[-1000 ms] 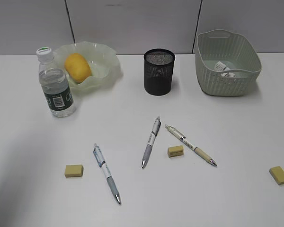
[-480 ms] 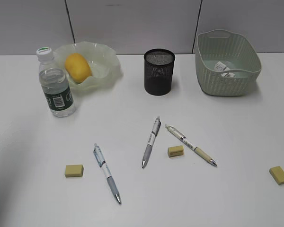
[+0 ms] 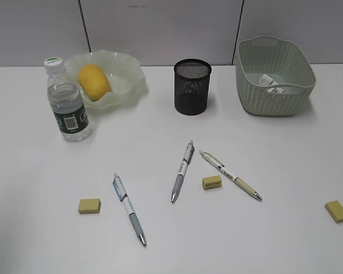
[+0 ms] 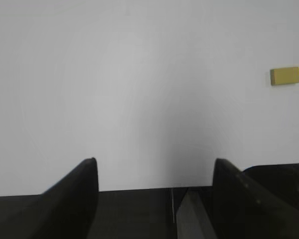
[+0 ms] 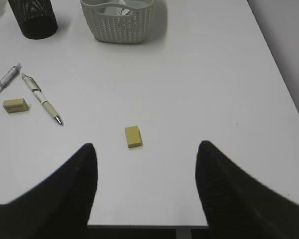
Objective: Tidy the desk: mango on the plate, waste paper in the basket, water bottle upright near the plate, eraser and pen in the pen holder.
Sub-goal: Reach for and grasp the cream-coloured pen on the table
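The mango (image 3: pixel 94 81) lies in the wavy green plate (image 3: pixel 128 74), with the water bottle (image 3: pixel 67 105) upright beside it. Waste paper (image 3: pixel 270 83) sits inside the basket (image 3: pixel 274 85). The black mesh pen holder (image 3: pixel 192 87) stands at the back middle of the desk (image 3: pixel 286 154). Three pens (image 3: pixel 129 208) (image 3: pixel 183 170) (image 3: pixel 230 174) and three erasers (image 3: pixel 89 206) (image 3: pixel 212 182) (image 3: pixel 336 210) lie loose on the desk. Neither gripper shows in the exterior view. My left gripper (image 4: pixel 154 164) is open over bare desk, an eraser (image 4: pixel 284 75) far to its right. My right gripper (image 5: pixel 145 149) is open, an eraser (image 5: pixel 133 136) just ahead of it.
The right wrist view shows the desk's near edge (image 5: pixel 144 225) under the fingers and its right edge (image 5: pixel 279 74). A grey panelled wall (image 3: pixel 160 28) stands behind the desk.
A dark shadow on the desk's lower left has faded out of the exterior view. None of the objects has moved.
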You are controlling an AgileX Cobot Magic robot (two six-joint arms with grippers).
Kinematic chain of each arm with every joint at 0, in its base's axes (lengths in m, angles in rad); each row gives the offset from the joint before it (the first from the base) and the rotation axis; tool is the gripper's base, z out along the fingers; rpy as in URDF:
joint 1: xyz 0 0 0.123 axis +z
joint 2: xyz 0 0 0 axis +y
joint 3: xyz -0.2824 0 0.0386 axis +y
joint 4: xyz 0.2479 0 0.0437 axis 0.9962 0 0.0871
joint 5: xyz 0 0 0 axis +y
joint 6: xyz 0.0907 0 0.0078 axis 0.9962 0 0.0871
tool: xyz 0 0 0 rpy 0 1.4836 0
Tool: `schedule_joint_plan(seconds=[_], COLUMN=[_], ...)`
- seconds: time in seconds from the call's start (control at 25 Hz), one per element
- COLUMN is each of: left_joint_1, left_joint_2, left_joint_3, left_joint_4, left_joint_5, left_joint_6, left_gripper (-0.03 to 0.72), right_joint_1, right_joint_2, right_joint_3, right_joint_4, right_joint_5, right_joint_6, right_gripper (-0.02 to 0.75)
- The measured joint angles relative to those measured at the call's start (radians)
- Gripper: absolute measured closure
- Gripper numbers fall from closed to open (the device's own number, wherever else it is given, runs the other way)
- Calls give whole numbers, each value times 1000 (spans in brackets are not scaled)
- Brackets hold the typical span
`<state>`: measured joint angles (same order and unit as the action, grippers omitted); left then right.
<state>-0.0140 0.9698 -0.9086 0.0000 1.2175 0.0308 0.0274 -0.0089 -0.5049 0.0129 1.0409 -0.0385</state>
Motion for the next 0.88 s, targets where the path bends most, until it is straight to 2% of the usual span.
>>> schedule_joint_plan(seconds=[0.52,0.88], left_joint_1=[0,0], left_joint_2=[-601,-857], left_joint_3=[173,196], left_joint_4=[-25,-15], left_joint_5=[5,-2], left_joint_6=[0,0], left_gripper=[148,157], right_joint_1=[0,0], right_joint_2=[0,0], right_joint_3=[0,0], right_joint_4=[0,0], right_joint_5=[0,0], right_joint_6=[0,0], right_gripper=[244,244])
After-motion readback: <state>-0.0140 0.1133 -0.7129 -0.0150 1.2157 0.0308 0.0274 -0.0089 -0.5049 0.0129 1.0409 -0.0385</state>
